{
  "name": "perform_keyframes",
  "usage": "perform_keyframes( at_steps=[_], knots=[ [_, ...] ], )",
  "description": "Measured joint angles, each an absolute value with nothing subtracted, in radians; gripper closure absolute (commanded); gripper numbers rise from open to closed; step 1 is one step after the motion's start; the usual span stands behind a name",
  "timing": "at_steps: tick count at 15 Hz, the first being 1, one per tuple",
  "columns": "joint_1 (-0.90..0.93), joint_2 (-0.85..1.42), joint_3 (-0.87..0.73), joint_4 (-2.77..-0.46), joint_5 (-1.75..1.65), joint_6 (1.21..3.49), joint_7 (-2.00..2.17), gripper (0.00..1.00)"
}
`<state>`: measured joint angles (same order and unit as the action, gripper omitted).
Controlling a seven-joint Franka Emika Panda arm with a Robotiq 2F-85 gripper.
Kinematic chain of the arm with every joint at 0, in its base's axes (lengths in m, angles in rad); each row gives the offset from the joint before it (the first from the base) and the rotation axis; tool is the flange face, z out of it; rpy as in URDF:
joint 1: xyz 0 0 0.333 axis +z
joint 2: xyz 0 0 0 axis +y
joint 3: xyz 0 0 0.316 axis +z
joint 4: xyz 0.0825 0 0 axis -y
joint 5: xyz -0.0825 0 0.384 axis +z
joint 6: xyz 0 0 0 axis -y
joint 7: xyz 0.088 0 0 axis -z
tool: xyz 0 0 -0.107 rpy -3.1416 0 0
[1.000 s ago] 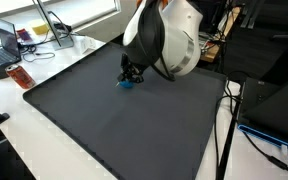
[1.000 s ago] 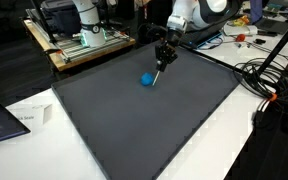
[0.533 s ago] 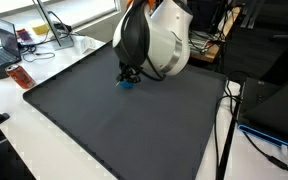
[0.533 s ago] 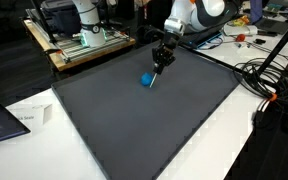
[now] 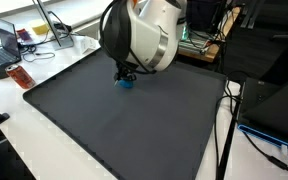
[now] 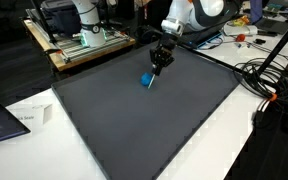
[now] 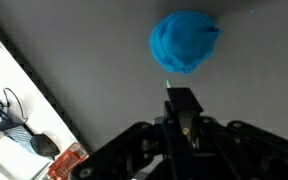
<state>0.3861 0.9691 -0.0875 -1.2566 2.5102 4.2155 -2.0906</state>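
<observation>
A blue lump just beyond the tip of a thin teal stick fills the top of the wrist view. The stick runs down into my gripper (image 7: 180, 100), whose fingers are shut on it. In both exterior views the blue lump (image 5: 125, 83) (image 6: 146, 80) rests on the dark grey mat (image 5: 134, 130) (image 6: 144, 130). The gripper (image 5: 125, 72) (image 6: 161, 58) hangs just above and beside it, near the mat's far edge. The arm's white body hides part of the gripper in an exterior view.
A laptop (image 5: 4, 45) and a red can (image 5: 21, 76) lie on the white table beside the mat. Cables (image 6: 269, 80) run past another edge. A white machine (image 6: 64, 20) stands behind the mat, with paper (image 6: 29, 115) at a near corner.
The arm's upper body has swung to the left in an exterior view. The gripper and the blue lump have stayed almost in place on the mat.
</observation>
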Motion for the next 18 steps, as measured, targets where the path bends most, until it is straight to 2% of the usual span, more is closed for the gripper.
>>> perform_keyframes(
  at_steps=[6,18],
  knots=[
    [0.257,0.91,0.037,-1.252,2.509,4.215,-2.129,0.97],
    [-0.176,0.815,0.527,-1.251,2.505,4.216,-2.316,0.97]
  ],
)
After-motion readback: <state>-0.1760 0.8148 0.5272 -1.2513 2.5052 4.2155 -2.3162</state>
